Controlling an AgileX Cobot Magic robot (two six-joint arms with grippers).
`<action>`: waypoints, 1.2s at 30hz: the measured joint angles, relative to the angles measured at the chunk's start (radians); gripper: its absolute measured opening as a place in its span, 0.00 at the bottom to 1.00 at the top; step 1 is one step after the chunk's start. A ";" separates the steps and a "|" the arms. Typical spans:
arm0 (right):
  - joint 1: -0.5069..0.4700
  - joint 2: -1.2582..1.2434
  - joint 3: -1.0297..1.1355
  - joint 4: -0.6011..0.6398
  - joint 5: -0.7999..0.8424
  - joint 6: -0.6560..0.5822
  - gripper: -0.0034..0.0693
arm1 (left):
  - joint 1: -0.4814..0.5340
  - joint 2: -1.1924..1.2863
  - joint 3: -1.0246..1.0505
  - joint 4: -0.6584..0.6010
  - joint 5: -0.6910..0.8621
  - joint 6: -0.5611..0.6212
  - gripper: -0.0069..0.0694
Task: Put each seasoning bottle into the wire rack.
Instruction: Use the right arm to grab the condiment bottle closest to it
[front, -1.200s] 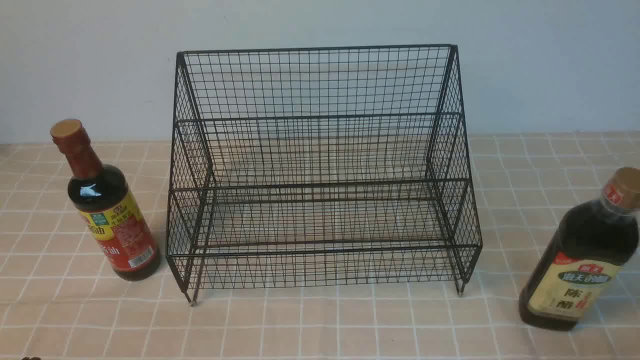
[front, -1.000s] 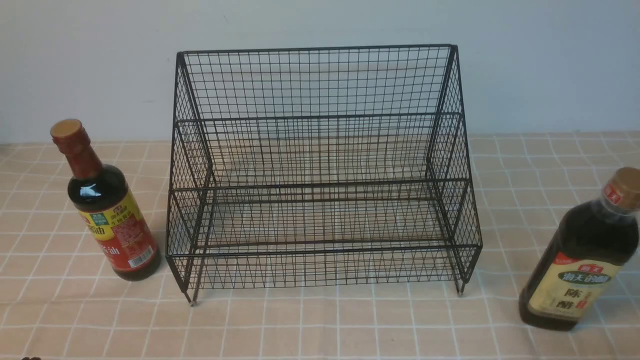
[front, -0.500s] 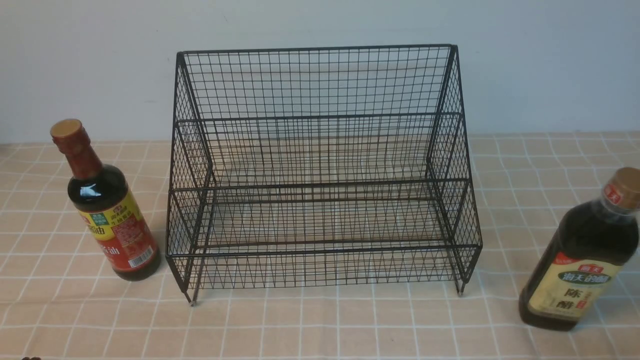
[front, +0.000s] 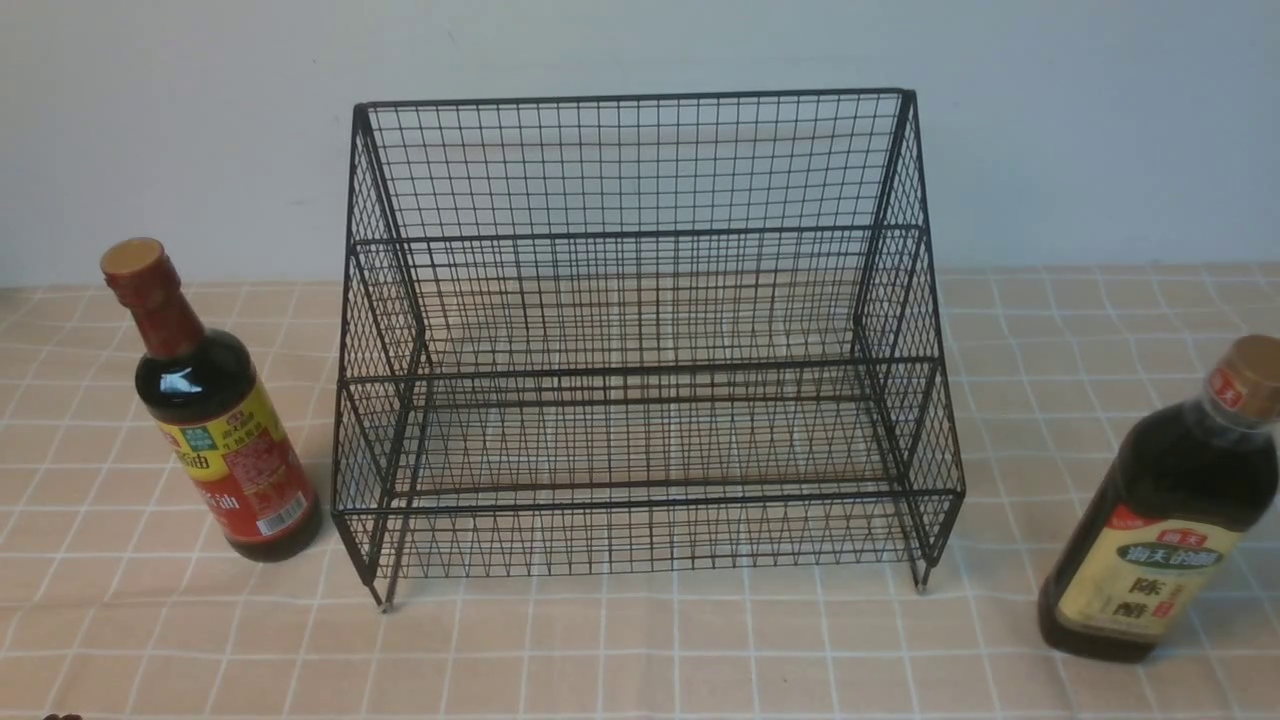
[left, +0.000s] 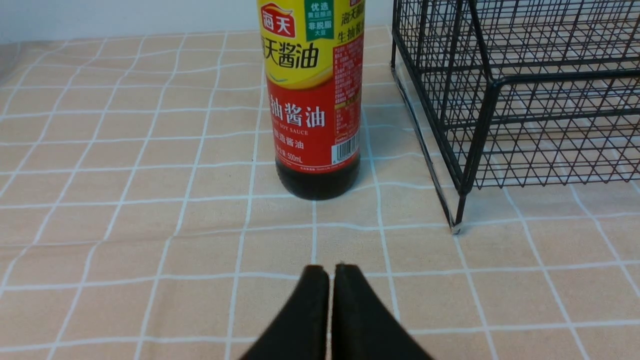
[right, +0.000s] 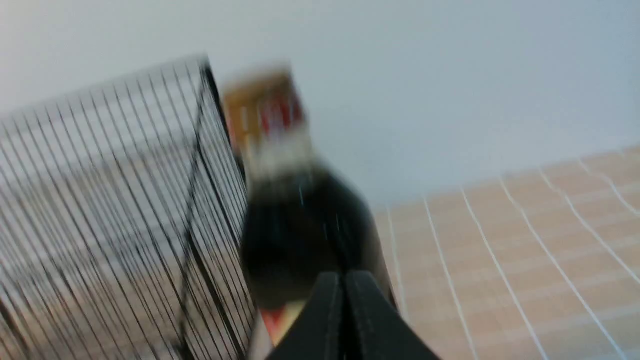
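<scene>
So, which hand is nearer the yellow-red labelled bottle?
Left. The left hand sits shut just short of the yellow-red bottle; the right hand faces the cream-label bottle, across the wire rack.

The rack (front: 640, 368) stands between the left bottle (front: 222, 450) and right bottle (front: 1165, 520).

The left tool (left: 329, 270) and right tool (right: 344, 276) are plain matte-black tapering wedges.

Plain pale grey-blue wall (front: 1100, 130) behind a table under peach, white-gridded checked cloth (front: 640, 650).
</scene>
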 joint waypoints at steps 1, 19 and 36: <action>0.000 0.000 0.000 0.007 -0.007 0.000 0.03 | 0.000 0.000 0.000 0.000 0.000 0.000 0.08; 0.000 0.020 -0.110 0.071 -0.162 0.033 0.03 | 0.000 0.000 0.000 0.000 0.000 0.000 0.08; 0.067 0.666 -0.577 -0.111 0.071 -0.056 0.28 | 0.000 0.000 0.000 0.000 0.000 0.000 0.08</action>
